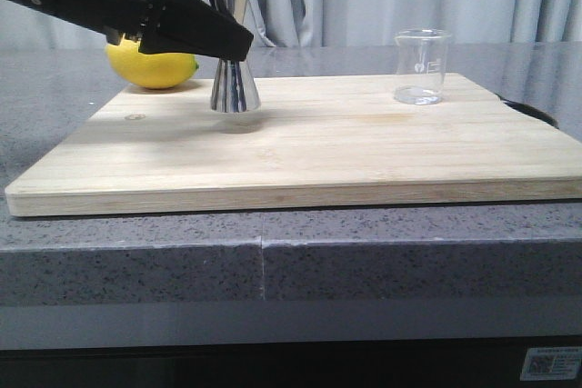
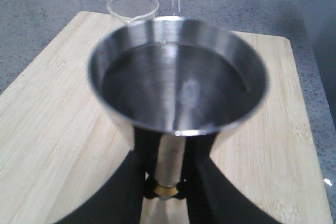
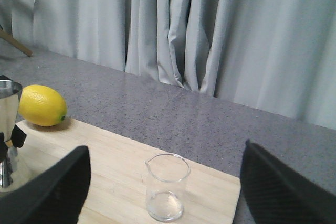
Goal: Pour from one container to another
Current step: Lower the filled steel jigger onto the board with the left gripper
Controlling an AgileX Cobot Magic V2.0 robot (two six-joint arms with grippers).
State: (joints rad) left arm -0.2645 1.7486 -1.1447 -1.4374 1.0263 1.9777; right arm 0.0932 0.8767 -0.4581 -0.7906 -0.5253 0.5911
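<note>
The steel hourglass jigger (image 1: 235, 79) stands upright at the back left of the wooden board (image 1: 364, 143). Its base is at or just above the wood. My left gripper (image 1: 238, 43) is shut on its narrow waist, and in the left wrist view the black fingers (image 2: 149, 150) clamp either side of the gold band under the jigger's wide cup (image 2: 178, 77). I cannot tell if the cup holds liquid. The clear glass beaker (image 1: 421, 65) stands upright at the back right and looks empty. My right gripper (image 3: 164, 150) hangs wide open, well short of the beaker (image 3: 167, 187).
A yellow lemon (image 1: 153, 65) lies on the board's back left corner. A dark rounded edge (image 1: 532, 111) shows at the board's far right. Grey curtains close off the back.
</note>
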